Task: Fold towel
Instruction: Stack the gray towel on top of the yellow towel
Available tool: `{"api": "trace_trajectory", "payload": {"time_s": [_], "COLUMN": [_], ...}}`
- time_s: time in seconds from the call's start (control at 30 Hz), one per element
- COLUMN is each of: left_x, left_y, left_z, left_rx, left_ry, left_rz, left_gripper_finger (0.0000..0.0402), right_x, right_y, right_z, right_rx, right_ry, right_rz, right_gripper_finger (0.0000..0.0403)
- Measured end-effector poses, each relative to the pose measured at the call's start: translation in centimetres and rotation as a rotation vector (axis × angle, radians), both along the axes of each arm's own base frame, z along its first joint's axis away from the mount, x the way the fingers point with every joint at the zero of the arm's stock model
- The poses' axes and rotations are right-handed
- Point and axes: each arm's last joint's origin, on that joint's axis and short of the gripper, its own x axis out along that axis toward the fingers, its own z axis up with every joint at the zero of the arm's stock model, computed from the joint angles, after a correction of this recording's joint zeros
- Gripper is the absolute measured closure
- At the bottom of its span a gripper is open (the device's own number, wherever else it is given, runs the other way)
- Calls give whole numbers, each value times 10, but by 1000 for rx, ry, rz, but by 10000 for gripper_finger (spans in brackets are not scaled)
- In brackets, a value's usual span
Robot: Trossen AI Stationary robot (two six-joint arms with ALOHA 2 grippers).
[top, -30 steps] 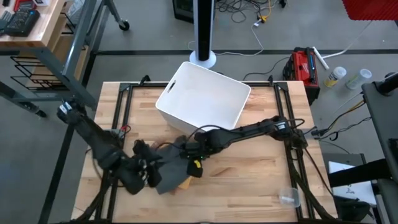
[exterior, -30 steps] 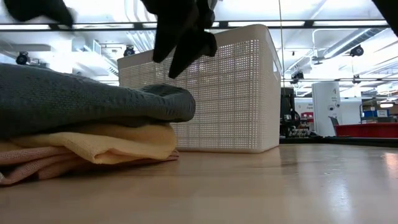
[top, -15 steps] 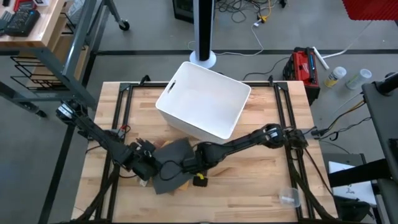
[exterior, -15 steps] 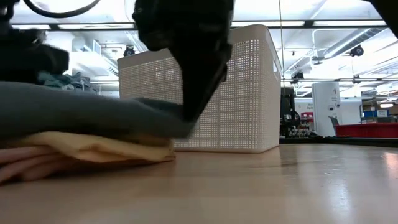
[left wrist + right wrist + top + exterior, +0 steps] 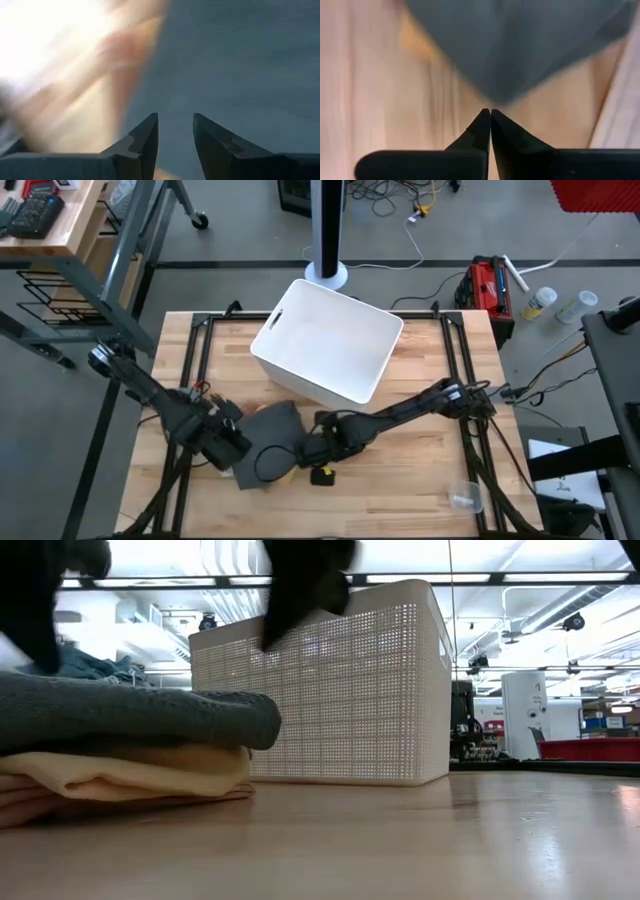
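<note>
- Three folded towels lie stacked on the wooden table [image 5: 400,470]: grey towel [image 5: 268,442] above yellow towel [image 5: 130,772] above pink towel [image 5: 25,802].
- One white basket [image 5: 330,340] stands behind the stack.
- Left gripper [image 5: 232,448], fingers parted, sits at the grey towel's left edge.
- Right gripper [image 5: 312,448], fingers pressed together and holding nothing, sits at its right edge.

Three folded towels [image 5: 130,745] stacked; one white basket [image 5: 330,345]; two arms.
</note>
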Motion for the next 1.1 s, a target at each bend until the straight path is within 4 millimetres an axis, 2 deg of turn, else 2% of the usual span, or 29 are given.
{"api": "trace_trajectory", "payload": {"time_s": [0.1, 0.23, 0.33, 0.43, 0.57, 0.63, 0.73, 0.87, 1.0, 1.1], "left_x": [14, 33, 38, 33, 26, 25, 23, 16, 7, 10], "left_y": [-18, -40, -47, -50, -60, -63, -68, -84, -84, -83], "left_z": [5, -16, -47, -76, -90, -85, -73, -40, -29, -31], "left_rx": [-74, -172, -232, -311, -338, -341, -352, -423, -259, -131], "left_ry": [-149, -304, -262, -118, -51, -66, -91, -161, -208, -320], "left_rz": [-165, -311, -322, -278, -274, -286, -306, -375, -340, -299], "left_gripper_finger": [288, 288, 288, 288, 288, 288, 288, 288, 288, 288], "right_x": [17, 37, 37, 28, 17, 15, 14, 5, -2, -3], "right_y": [-5, -9, -8, -5, 0, 1, 1, -4, -12, -22], "right_z": [4, -21, -48, -68, -77, -72, -53, -31, -24, -31], "right_rx": [19, 79, 112, 144, 143, 144, 136, 76, 65, 82], "right_ry": [-178, -305, -256, -173, -114, -110, -127, -108, -91, -94], "right_rz": [-17, -35, -64, -70, -78, -74, -49, -57, -69, -93], "right_gripper_finger": [401, 402, 402, 403, 403, 403, 403, 403, 403, 403]}}
